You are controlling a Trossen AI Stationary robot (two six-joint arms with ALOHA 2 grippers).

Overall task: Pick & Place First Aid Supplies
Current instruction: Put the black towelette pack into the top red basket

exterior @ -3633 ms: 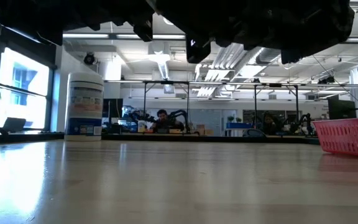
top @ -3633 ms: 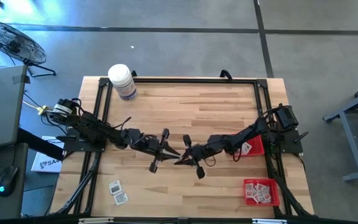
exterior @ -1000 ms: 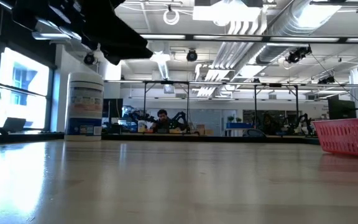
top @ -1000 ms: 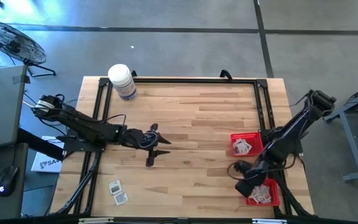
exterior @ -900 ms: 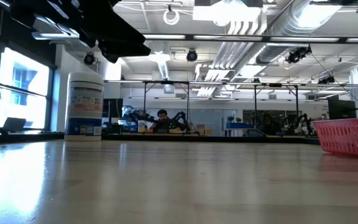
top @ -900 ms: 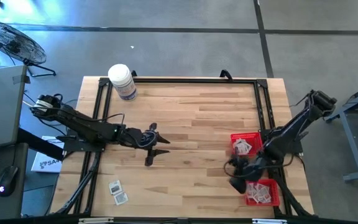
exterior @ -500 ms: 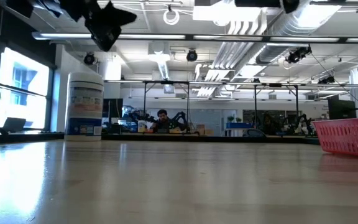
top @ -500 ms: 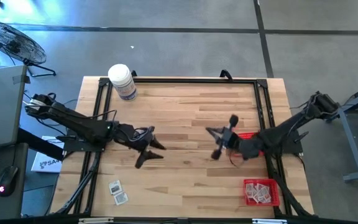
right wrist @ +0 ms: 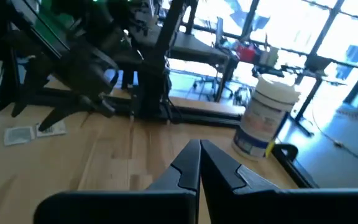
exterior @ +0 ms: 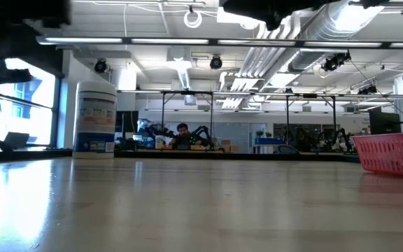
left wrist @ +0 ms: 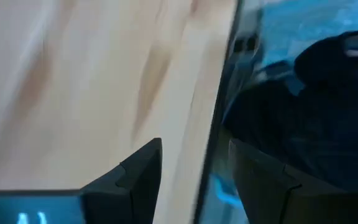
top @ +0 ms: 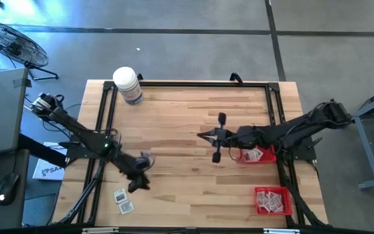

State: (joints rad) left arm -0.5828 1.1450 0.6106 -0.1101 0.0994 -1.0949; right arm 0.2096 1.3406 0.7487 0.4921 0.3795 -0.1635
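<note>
Two packets (top: pixel 123 201) lie just beside the open, empty left pincer (top: pixel 137 175); right pincer (top: pixel 214 137) closed, empty.

On the table (top: pixel 193 123) stand two red baskets (top: pixel 259 153), at about three and five o'clock, each holding several white packets too heaped to count. Two loose packets (top: pixel 119 195) lie side by side at about seven o'clock. One white bottle (top: pixel 128 85) stands at eleven o'clock. Two dark robot arms (top: pixel 89 140) reach in, from nine and three o'clock.
</note>
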